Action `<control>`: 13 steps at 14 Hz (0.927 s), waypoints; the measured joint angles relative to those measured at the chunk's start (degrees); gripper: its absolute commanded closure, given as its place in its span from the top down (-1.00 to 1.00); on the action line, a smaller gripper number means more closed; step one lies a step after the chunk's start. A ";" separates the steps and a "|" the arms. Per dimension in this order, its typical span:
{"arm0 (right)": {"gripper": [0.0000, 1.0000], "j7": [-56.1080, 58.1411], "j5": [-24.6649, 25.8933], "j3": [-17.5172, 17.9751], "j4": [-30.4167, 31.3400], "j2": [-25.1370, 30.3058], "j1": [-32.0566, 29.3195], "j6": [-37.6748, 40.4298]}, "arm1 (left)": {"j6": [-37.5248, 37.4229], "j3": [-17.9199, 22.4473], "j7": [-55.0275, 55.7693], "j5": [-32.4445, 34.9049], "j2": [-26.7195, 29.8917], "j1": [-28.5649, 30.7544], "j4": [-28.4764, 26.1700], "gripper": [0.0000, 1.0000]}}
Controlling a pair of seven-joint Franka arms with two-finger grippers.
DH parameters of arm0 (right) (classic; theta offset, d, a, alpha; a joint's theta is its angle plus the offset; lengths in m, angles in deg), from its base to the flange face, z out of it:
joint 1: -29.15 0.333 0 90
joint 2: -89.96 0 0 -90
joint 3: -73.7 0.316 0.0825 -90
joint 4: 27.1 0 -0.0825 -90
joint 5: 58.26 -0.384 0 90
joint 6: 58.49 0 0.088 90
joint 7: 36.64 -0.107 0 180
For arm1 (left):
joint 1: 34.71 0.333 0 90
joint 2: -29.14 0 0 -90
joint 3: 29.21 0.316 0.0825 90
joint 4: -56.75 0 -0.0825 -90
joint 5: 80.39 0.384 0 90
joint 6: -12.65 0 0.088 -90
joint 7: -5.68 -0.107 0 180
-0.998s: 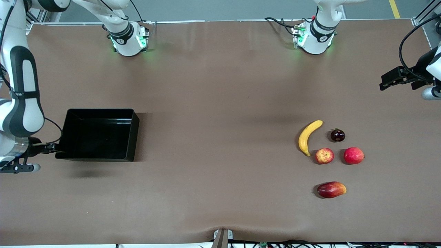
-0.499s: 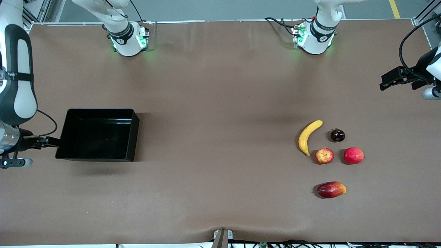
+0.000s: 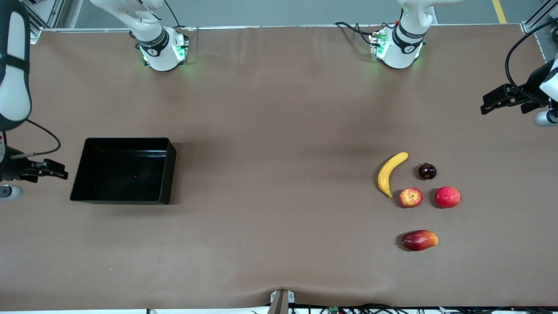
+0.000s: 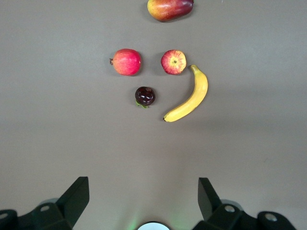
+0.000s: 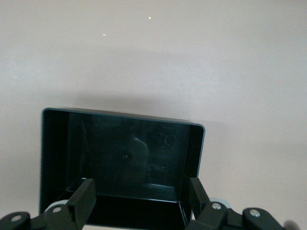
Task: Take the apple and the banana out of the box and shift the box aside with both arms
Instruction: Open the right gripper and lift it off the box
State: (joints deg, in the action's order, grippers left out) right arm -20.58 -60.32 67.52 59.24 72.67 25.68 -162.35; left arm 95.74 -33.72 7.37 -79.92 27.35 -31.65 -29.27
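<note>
Black glossy rectangular plastic bin (image 3: pixel 123 171) sits empty, the right gripper (image 3: pixel 61 170) raised well above the table, jaws spread. Curved yellow banana (image 3: pixel 390 172) touches nothing; small red-and-yellow apple (image 3: pixel 410 197) lies beside it. Left gripper (image 3: pixel 487 104) waits, spread.

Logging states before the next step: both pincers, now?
Left pincer: open, empty, waiting at the left arm's table end.
Right pincer: open, empty, raised well above the table.

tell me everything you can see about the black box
The black box is a glossy rectangular plastic bin with low walls sloping inward and a flat floor. It is empty and sits upright, flat on the brown table toward the right arm's end. Nothing touches it; the open right gripper is high above the table, well clear of its short wall.
</note>
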 measured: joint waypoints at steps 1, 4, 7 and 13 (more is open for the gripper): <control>0.78 -0.09 0.00 0.20 -0.10 0.92 0.26 0.34 | 0.00 0.01 0.00 0.00 0.00 0.01 0.00 1.00; 0.80 -0.17 0.00 0.65 -0.44 3.26 0.78 0.48 | 0.00 0.01 0.00 0.00 0.00 0.02 0.00 1.00; 0.93 -0.20 0.00 1.51 -1.76 4.88 1.43 0.49 | 0.00 0.01 0.00 0.00 0.00 0.01 0.00 1.00; 1.00 -0.21 0.67 4.02 -6.64 7.04 1.99 4.88 | 0.00 0.14 -0.07 0.00 0.00 0.05 0.00 1.00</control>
State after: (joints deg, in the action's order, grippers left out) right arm -20.79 -59.65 71.54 52.60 79.71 27.66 -157.47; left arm 95.74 -33.57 7.30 -79.92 27.35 -31.60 -29.27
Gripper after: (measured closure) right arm 0.000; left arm 0.000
